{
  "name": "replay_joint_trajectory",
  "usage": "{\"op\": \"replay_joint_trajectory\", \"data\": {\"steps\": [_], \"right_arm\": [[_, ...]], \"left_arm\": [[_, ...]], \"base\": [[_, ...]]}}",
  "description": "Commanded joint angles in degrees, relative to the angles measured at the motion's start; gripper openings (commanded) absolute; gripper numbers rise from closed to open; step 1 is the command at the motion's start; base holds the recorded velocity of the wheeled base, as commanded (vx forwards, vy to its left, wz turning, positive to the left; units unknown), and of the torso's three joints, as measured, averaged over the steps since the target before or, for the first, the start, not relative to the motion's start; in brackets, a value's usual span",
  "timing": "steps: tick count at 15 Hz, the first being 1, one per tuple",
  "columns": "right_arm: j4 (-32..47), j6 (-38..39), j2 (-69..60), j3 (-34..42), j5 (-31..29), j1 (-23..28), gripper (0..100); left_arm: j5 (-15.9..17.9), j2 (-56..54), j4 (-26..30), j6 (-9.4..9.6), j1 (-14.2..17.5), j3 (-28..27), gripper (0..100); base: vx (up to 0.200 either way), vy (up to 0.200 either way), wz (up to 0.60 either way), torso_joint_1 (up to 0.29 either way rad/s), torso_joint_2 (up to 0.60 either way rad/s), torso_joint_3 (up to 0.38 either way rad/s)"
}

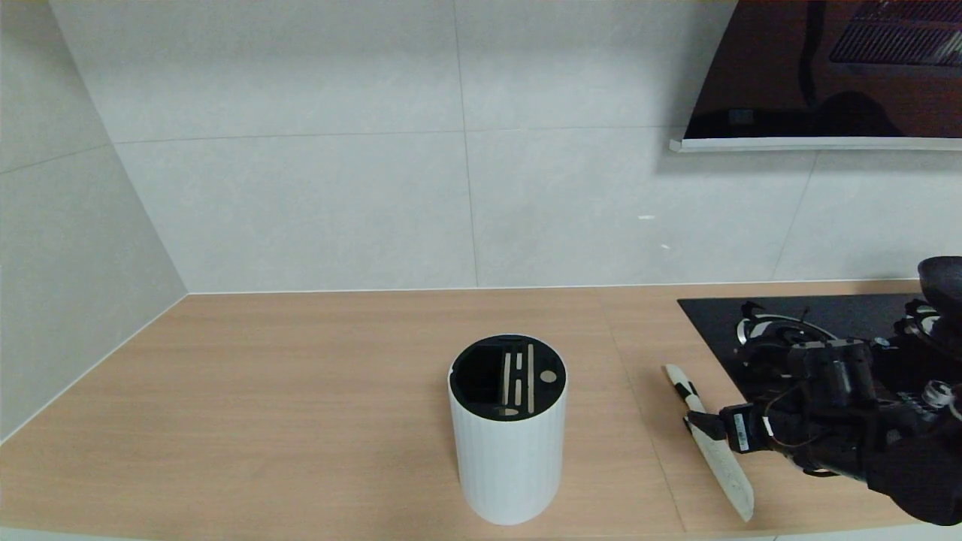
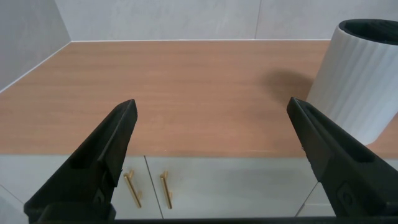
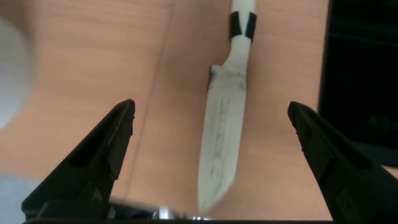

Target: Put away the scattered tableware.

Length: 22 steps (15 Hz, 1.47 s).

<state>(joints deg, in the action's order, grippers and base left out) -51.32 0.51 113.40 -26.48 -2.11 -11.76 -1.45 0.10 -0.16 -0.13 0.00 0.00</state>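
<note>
knife (image 1: 730, 475) lies flat on the countertop (image 1: 301, 391) near its front right, just beside the black cooktop (image 1: 706, 315), handle toward the back wall, tip near the front edge; well apart from the white holder (image 1: 509, 436) at front centre; judged light, stiff and thin, with a smooth white blade likely slick and possibly brittle; it lies flush, so there is little to get under; best hold looks to be across the handle by its black band, not the blade; right gripper (image 3: 210, 107) hangs over the handle-blade junction, jaws spread, touching nothing; the right wrist view gives that clearance, the head view the holder's slotted top; left gripper (image 2: 211, 102) sits off the front edge, jaws spread, empty, above cabinet handles (image 2: 165, 190).
</note>
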Motion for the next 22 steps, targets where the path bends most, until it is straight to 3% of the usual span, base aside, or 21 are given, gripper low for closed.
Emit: {"op": "replay_joint_trajectory", "data": {"steps": [1, 5, 17, 22], "right_arm": [[-5.7, 0.4, 8.7, 0.1, -2.6, 0.0, 100], [-10.8, 3.1, 11.8, -0.6, -3.4, 0.2, 100], [-11.8, 2.7, 16.9, -0.9, -4.1, -0.1, 100], [-21.5, 2.9, 21.9, -1.4, -7.7, -0.1, 100]], "left_arm": [[0.0, 0.0, 0.0, -0.04, 0.0, 0.0, 100], [0.0, 0.0, 0.0, -0.04, 0.0, 0.0, 100], [0.0, 0.0, 0.0, -0.04, 0.0, 0.0, 100], [0.0, 0.0, 0.0, -0.04, 0.0, 0.0, 100]], "base": [[0.0, 0.0, 0.0, 0.0, 0.0, 0.0], [0.0, 0.0, 0.0, 0.0, 0.0, 0.0], [0.0, 0.0, 0.0, 0.0, 0.0, 0.0], [0.0, 0.0, 0.0, 0.0, 0.0, 0.0]]}}
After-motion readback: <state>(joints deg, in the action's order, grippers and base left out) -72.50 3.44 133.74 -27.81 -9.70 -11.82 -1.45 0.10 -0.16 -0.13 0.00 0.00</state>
